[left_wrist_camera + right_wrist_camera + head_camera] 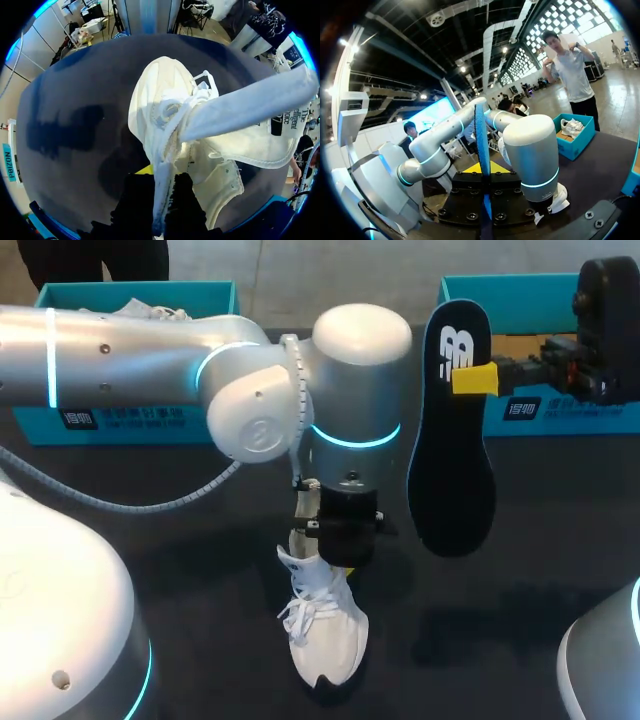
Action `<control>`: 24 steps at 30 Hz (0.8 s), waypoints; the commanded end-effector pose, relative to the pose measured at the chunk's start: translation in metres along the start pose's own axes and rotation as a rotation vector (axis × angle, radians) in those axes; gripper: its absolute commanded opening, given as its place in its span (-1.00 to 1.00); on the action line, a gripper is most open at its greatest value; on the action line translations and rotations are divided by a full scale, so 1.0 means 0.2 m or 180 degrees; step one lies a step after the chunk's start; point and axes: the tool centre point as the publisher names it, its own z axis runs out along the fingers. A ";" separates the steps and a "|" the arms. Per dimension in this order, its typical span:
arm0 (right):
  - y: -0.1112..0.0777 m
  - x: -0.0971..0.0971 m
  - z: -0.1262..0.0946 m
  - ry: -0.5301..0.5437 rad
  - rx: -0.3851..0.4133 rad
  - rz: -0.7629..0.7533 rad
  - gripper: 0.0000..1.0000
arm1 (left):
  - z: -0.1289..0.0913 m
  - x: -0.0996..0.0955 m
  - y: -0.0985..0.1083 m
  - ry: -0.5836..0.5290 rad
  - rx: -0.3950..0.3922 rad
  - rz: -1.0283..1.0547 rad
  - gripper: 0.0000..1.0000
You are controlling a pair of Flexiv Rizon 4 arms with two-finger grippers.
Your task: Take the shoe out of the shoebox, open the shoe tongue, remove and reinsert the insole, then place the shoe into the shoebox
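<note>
A white shoe point(322, 625) stands on the black table, toe toward the front edge. My left gripper point(336, 545) is above its heel end, shut on a white strip of the shoe's opening edge point(161, 200) that runs between the black fingers. The tongue point(260, 132) is folded outward, away from the laces point(172, 112). My right gripper point(476, 378) is shut on a black insole point(452, 445), which hangs upright in the air to the right of the shoe. In the right wrist view the insole point(481, 145) shows edge-on between the fingers of that gripper point(484, 175).
A teal shoebox point(130, 420) with another white shoe inside stands at the back left. A second teal box point(545, 410) stands at the back right, behind the right gripper. My left arm point(250, 390) spans the middle of the table.
</note>
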 end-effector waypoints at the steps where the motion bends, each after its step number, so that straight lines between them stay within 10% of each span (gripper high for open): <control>1: 0.00 -0.01 0.01 0.0000 0.0008 0.0007 -1.00 | 0.05 -0.05 0.01 0.0062 0.0025 -0.0014 -1.00; 10: 0.00 -0.01 0.01 0.0000 0.0008 0.0007 -1.00 | 0.10 -0.09 0.01 0.0045 0.0075 -0.0095 -1.00; 12: 0.00 -0.01 0.01 0.0000 0.0008 0.0007 -1.00 | 0.10 -0.10 0.02 0.0002 0.0069 -0.0109 0.48; 14: 0.00 -0.01 0.01 0.0000 0.0008 0.0007 -1.00 | 0.08 -0.10 0.01 -0.0073 0.0072 -0.0123 1.00; 24: 0.00 -0.01 0.01 0.0000 0.0008 0.0007 -1.00 | -0.08 -0.13 0.01 -0.0765 0.0075 -0.0202 1.00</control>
